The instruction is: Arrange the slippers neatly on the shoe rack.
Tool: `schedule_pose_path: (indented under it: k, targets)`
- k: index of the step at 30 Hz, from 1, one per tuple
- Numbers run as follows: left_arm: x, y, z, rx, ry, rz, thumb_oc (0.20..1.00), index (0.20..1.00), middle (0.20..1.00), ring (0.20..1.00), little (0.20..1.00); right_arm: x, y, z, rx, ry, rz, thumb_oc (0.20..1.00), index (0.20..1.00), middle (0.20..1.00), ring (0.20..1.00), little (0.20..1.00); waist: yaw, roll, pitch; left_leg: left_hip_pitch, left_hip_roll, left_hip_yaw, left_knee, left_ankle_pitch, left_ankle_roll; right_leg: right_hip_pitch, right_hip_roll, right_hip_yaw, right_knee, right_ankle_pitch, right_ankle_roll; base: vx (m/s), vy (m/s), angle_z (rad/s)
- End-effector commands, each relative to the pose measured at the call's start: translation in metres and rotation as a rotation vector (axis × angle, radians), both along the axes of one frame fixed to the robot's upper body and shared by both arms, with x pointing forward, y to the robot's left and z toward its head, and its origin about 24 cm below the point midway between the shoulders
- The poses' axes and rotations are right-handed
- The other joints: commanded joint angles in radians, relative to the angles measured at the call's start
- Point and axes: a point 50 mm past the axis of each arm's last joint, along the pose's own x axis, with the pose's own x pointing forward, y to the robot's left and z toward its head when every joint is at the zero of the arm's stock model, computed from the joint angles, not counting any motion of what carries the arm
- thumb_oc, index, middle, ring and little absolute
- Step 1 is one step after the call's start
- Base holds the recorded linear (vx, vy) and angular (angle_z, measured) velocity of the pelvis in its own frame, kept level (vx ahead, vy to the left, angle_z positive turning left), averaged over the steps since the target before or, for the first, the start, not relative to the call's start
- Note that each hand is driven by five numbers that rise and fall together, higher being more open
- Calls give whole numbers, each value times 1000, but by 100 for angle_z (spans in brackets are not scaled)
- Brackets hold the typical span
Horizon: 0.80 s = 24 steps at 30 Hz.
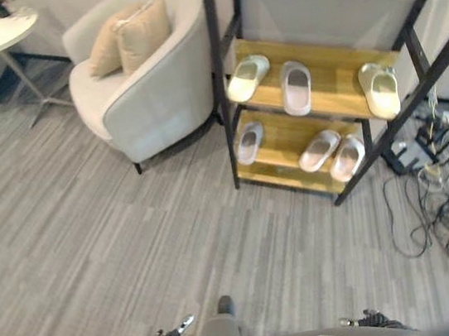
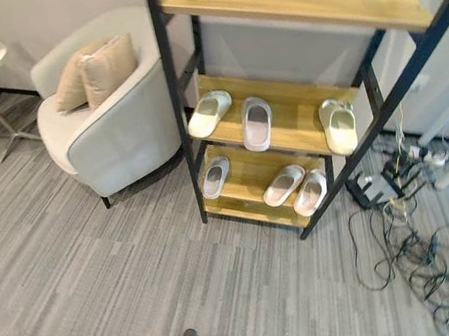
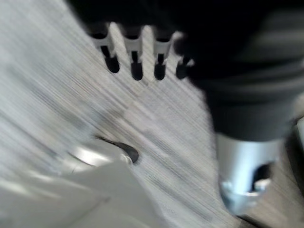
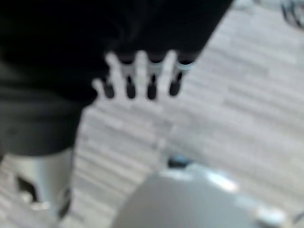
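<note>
Standing against the wall, the shoe rack point(image 2: 173, 100) carries six slippers on its two lower wooden shelves. On the middle shelf lie a cream slipper point(image 2: 208, 113) at the left end, a pale lilac slipper point(image 2: 257, 123) just beside it and another cream slipper point(image 2: 339, 126) well apart at the right end. On the bottom shelf a single slipper point(image 2: 215, 177) lies at the left, and a pair of slippers point(image 2: 297, 189) lies side by side toward the right. Neither hand touches any of them: the left hand point(image 3: 137, 57) and the right hand point(image 4: 142, 76) hang above the grey floor point(image 1: 92, 237) with fingers straight, slightly apart and holding nothing. An armchair point(image 1: 146, 87) with cushions point(image 1: 126, 35) stands left of the rack.
</note>
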Motion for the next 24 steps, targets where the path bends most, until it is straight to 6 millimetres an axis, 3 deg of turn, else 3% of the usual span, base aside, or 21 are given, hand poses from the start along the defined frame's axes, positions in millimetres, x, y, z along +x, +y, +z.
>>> schedule_pose_path:
  k: [1,2,3,5,7,9,11,13,15,20,24]
  targets:
    - [11,-14,0,-23,-17,-156,1000,1000,1000,1000,1000,16,-7,5,-6,-67,21,1000,1000,1000,1000,1000,39,7,-1,-10,85,-96,1,39,-35,-47,-59,48,93,225,54,186,475,-21]
    - [20,-15,2,2,-28,-230,1000,1000,1000,1000,1000,22,-7,7,-4,-91,25,1000,1000,1000,1000,1000,24,21,6,21,64,-67,0,19,-4,-96,-100,18,196,326,46,140,367,-10]
    - [24,-13,4,17,-36,-253,1000,1000,1000,1000,1000,24,-7,8,-6,-97,32,1000,1000,1000,1000,1000,16,28,10,41,58,-57,-8,9,7,-114,-120,-10,235,368,39,189,449,-25]
    - [30,-8,7,27,-54,-252,1000,1000,1000,1000,1000,27,-6,9,-7,-107,43,1000,1000,1000,1000,1000,6,42,14,81,49,-48,-26,-7,20,-145,-131,-50,276,379,33,163,258,-19]
    - [33,-6,8,35,-62,-256,1000,1000,1000,1000,1000,27,-6,9,-12,-111,54,1000,1000,1000,1000,1000,-5,46,17,103,45,-53,-36,-14,23,-167,-112,-50,275,352,23,170,133,1]
    - [41,-6,11,44,-79,-292,1000,1000,1000,1000,1000,29,-5,9,-13,-113,63,1000,1000,1000,1000,1000,-32,44,30,153,24,-71,-57,-35,27,-201,-23,-37,157,259,16,259,75,12]
    - [41,-6,11,48,-76,-315,1000,1000,1000,1000,1000,28,-5,9,-12,-105,65,1000,1000,1000,1000,1000,-56,36,33,190,0,-87,-75,-46,32,-244,29,-16,48,262,24,201,24,7]
    - [41,-7,10,45,-73,-316,1000,1000,1000,1000,1000,28,-6,9,-12,-102,64,1000,1000,1000,1000,1000,-61,38,41,213,-3,-92,-80,-53,32,-251,43,-16,19,270,30,161,9,20]
    - [34,-8,8,39,-47,-329,1000,1000,1000,1000,1000,24,-10,8,-25,-91,69,1000,1000,1000,1000,1000,-67,36,47,248,-16,-96,-88,-65,29,-257,46,-71,-24,287,31,182,-21,25]
    - [22,-14,3,13,-12,-337,1000,1000,1000,1000,1000,21,-17,9,-41,-82,62,1000,1000,1000,1000,1000,-64,37,22,271,-16,-109,-94,-73,20,-216,73,-24,-33,271,14,143,-99,19]
    - [9,-22,-3,-24,27,-337,1000,1000,1000,1000,1000,20,-15,8,-36,-77,94,1000,1000,1000,1000,1000,-56,43,-2,290,15,-125,-107,-59,-3,-169,96,-34,-45,236,-15,116,-164,0]
